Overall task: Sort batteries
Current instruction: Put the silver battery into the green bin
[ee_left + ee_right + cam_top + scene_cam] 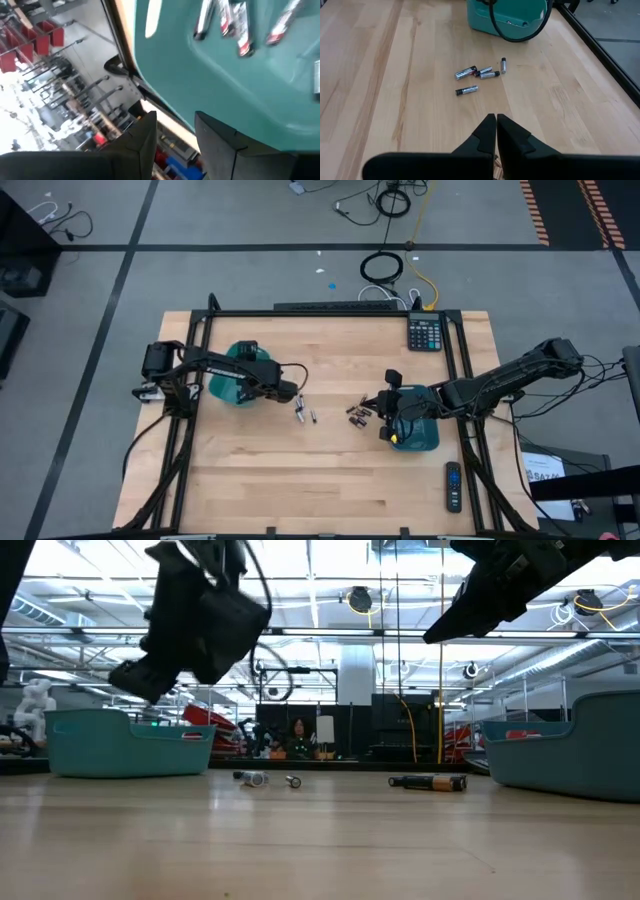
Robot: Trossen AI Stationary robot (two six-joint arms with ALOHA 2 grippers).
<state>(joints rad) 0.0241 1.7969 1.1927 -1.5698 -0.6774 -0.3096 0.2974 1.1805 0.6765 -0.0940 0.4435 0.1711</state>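
Pale wood forms the table top (pixel 300 470), which carries every item in the scene.

Near the table's front edge on the right side lies a black remote control (pixel 453 486).

In the middle band of the table, two groups of batteries lie loose on the wood. The silvery batteries (pixel 305 414) lie left of centre; the right wrist view shows five of them (pixel 476 75) in a loose cluster, some touching. The dark batteries (pixel 358 415) lie just right of centre, close beside the right gripper.

The left gripper (pixel 296 392) is above the left teal tray (pixel 225 388), near the silvery group. Its fingers (pixel 145 137) stand apart with a clear gap, and nothing sits between them. Its wrist view looks onto the tray's interior, where several silvery batteries with red bands (pixel 235 22) already lie.

The right gripper (pixel 383 402) hangs just left of the right teal tray (pixel 425 438). Its jaws are pressed together with no gap, and they hold nothing.

At the far edge, on the right side, sits a black calculator (pixel 425 333).
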